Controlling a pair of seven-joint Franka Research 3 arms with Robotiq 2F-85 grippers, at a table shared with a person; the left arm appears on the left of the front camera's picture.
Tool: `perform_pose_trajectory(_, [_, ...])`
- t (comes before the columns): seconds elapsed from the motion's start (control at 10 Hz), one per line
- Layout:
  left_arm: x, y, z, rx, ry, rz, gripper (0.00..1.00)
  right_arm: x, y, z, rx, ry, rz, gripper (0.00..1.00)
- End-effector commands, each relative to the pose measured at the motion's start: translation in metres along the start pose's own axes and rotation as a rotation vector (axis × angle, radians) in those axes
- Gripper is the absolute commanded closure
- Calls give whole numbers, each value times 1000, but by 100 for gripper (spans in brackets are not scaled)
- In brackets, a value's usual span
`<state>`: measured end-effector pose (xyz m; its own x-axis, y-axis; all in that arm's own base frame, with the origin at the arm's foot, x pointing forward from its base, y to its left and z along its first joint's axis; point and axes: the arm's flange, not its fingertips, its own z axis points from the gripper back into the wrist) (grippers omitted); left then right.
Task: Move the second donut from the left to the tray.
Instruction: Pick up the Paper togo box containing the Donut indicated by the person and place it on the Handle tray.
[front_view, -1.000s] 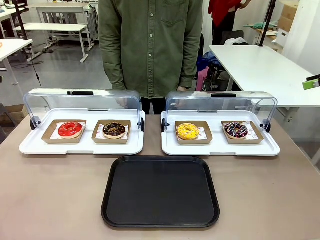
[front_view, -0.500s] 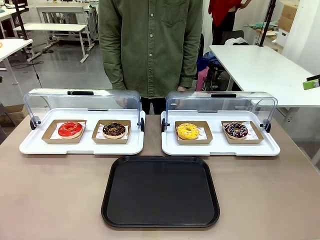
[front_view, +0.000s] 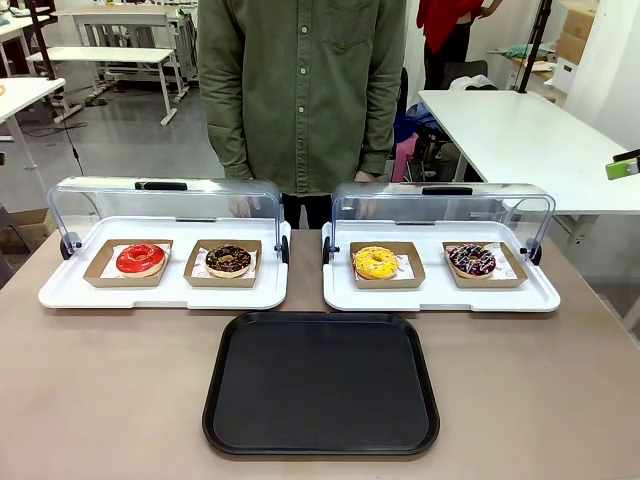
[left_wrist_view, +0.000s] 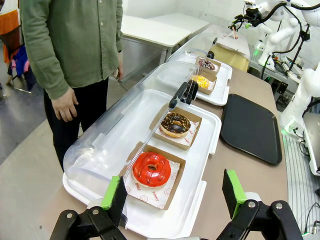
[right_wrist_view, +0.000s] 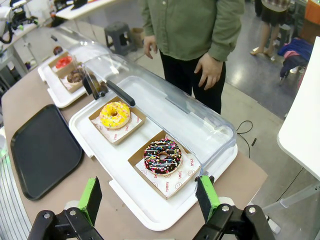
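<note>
The black tray (front_view: 320, 385) lies bare at the centre of the tabletop (front_view: 100, 400). Behind it, on the left display tray (front_view: 160, 296), sits the chocolate donut (front_view: 229, 260) — ahead of the left gripper (left_wrist_view: 172, 197), past the red donut (left_wrist_view: 151, 168). Left arm nearer. Fingers wide, empty — right gripper (right_wrist_view: 150, 200) likewise.
</note>
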<state>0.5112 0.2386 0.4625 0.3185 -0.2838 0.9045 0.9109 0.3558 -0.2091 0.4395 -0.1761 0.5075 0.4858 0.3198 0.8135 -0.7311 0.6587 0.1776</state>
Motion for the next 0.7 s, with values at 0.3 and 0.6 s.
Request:
perform_pose_trajectory(0.3, [2, -1, 0, -6, -3, -3, 0, 2, 5, -1, -1, -11, -7, 0])
perform_pose_trajectory(0.6, [2, -1, 0, -6, -3, -3, 0, 2, 5, -1, -1, -11, -7, 0])
